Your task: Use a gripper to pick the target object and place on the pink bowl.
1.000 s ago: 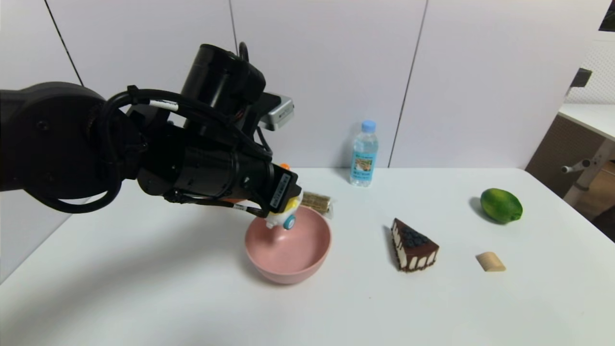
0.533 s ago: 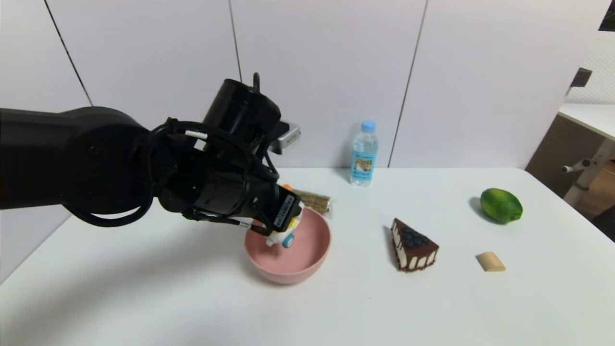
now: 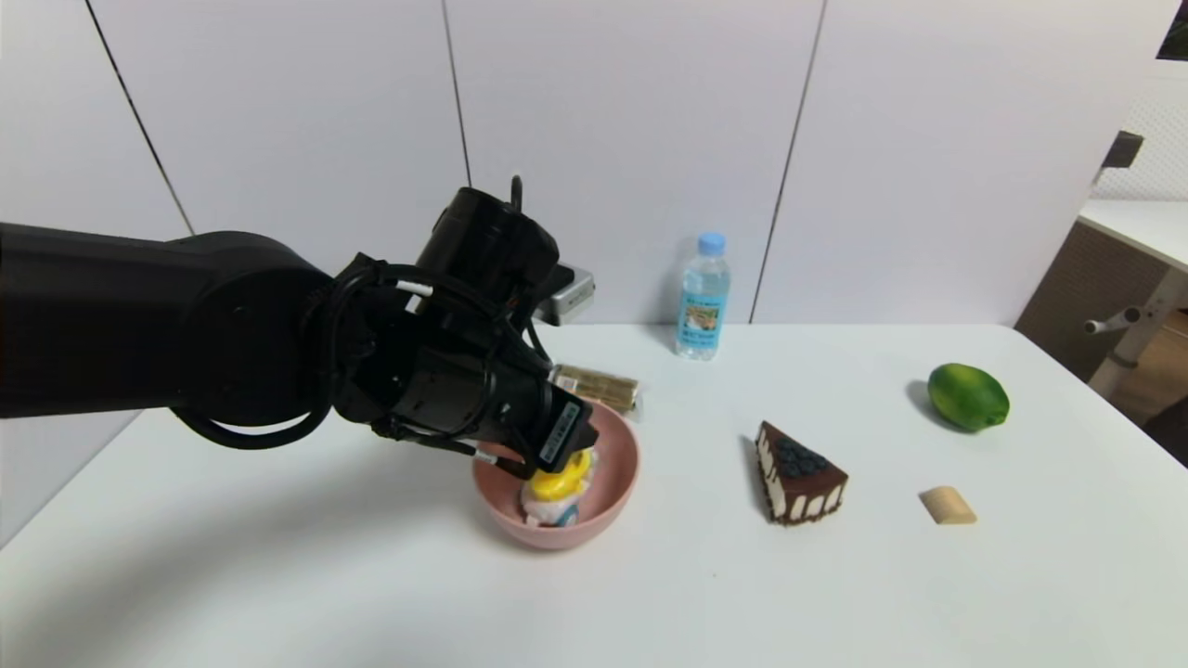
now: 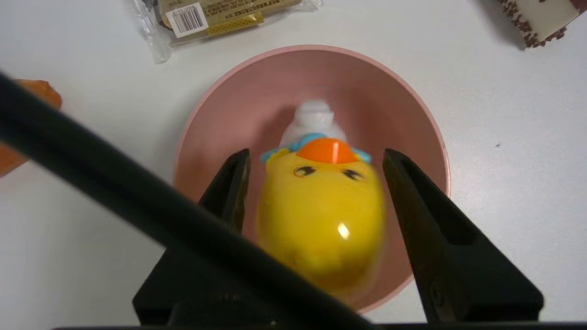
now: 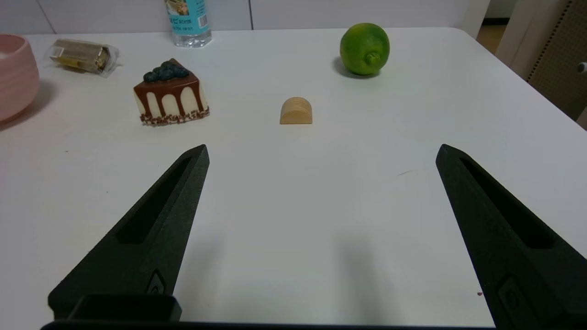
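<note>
The left gripper (image 4: 316, 158) hangs over the pink bowl (image 3: 613, 496), its jaws spread apart with a gap on either side of the yellow duck toy (image 4: 321, 215). The duck sits inside the bowl between the two fingers (image 4: 231, 185), touching neither as far as the wrist view shows; its white base points toward the bowl's twelve o'clock rim. In the head view the duck (image 3: 557, 487) lies just below the gripper (image 3: 561, 450). The right gripper (image 5: 321, 153) is parked wide open over the table (image 5: 293, 206), away from the bowl (image 5: 16, 68).
</note>
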`<action>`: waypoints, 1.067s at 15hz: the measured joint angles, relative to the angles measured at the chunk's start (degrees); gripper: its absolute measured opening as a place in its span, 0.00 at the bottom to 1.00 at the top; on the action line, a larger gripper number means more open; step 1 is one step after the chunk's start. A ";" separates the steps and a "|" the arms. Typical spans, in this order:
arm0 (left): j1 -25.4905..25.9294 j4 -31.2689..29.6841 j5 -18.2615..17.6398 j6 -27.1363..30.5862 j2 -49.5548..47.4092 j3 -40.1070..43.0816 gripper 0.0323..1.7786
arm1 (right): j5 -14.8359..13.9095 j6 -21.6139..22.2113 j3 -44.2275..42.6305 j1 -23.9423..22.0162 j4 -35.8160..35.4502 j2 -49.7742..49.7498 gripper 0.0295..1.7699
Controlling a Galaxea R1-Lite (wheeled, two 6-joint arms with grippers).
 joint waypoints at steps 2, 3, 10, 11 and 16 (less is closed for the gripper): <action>0.04 -0.05 0.04 0.29 0.16 0.07 0.68 | 0.00 -0.02 0.00 0.00 -0.02 0.00 0.97; 0.02 -0.07 0.10 0.33 0.21 0.16 0.71 | 0.02 0.00 0.00 0.00 -0.02 0.00 0.97; 2.15 -4.62 1.30 2.32 -3.21 -3.32 0.86 | 0.00 -0.02 0.00 0.00 -0.02 0.00 0.97; 3.72 -4.90 1.74 3.07 -4.69 -3.89 0.87 | 0.00 0.00 0.00 0.00 -0.02 0.00 0.97; 17.92 -5.05 1.85 7.28 -17.46 0.02 0.91 | 0.02 -0.02 0.00 0.02 -0.02 0.00 0.97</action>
